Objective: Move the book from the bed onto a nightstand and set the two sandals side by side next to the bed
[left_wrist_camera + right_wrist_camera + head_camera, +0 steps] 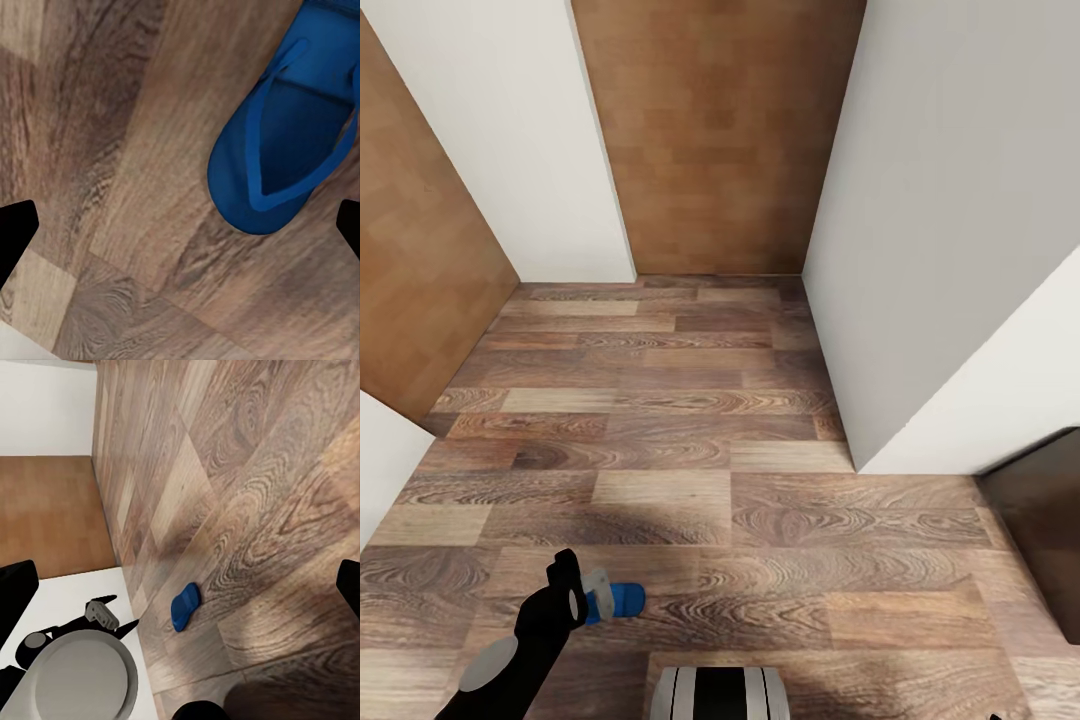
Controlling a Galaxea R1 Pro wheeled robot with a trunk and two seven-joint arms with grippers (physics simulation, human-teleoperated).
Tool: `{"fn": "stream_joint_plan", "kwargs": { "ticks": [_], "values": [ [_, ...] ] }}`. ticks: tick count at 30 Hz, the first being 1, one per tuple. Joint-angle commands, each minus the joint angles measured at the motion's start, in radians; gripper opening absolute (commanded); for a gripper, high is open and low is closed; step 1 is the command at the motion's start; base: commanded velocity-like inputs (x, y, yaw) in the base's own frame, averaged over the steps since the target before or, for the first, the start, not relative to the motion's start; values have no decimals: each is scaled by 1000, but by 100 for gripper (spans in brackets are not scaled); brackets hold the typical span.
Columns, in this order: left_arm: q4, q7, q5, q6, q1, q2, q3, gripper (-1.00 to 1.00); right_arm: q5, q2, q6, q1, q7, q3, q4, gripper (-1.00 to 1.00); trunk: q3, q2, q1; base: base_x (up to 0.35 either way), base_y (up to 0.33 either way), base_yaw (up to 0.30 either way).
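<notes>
A: Start at the left gripper [180, 232]. Is it holding anything?

B: No. In the left wrist view its two dark fingertips [16, 232] stand wide apart with bare plank floor [135, 187] between them. One blue sandal [289, 142] lies on the planks just ahead of the gap, strap side up, rounded end toward the gripper, nearer one finger than the other.

A: And the right gripper [180, 585]?

B: Its tips are also spread, at the two edges of the right wrist view, gripping nothing. It hangs well above the floor and well apart from the sandal [184, 606].

A: So which step is this?

B: I judge it to be the sandal step, just before the pick-up. The next move calls for shifting the left gripper [575, 590] toward the sandal until the sole sits between the fingers, lowering, then closing.

A: What do the views add to each other?

B: The wrist view gives the strap and the offset. The head view shows the sandal [622, 600] touching or just beyond the gripper, a wooden door [710, 140] far beyond it between white walls [940, 220], and a dark opening [1050, 500] off to the right of the sandal. The right wrist view shows the whole small sandal beside the robot's grey-and-black body [75, 675].
</notes>
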Motion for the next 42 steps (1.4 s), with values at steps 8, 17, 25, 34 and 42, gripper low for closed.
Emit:
{"fn": "stream_joint_plan", "kwargs": {
  "ticks": [8,17,25,34,42],
  "values": [
    [-2,-7,-9,6,0,-1,-3,100,-1,0,10,0,3,-1,0,100,-1,0,0,4,0,0],
    [-1,-6,-9,7,0,-3,-4,100,-1,0,10,0,3,-1,0,100,-16,-1,2,0,0,0],
    [-2,-5,-9,8,0,-5,-5,100,-2,0,10,0,3,-1,0,100,-47,-3,5,0,0,0],
    [-2,-3,-10,8,0,-5,-5,100,-2,0,10,0,3,-1,0,100,-70,-4,8,0,0,0],
    [-3,-3,-10,8,0,-5,-5,100,-2,0,10,0,3,-1,0,100,-82,-5,9,0,0,0]
  ]
}}
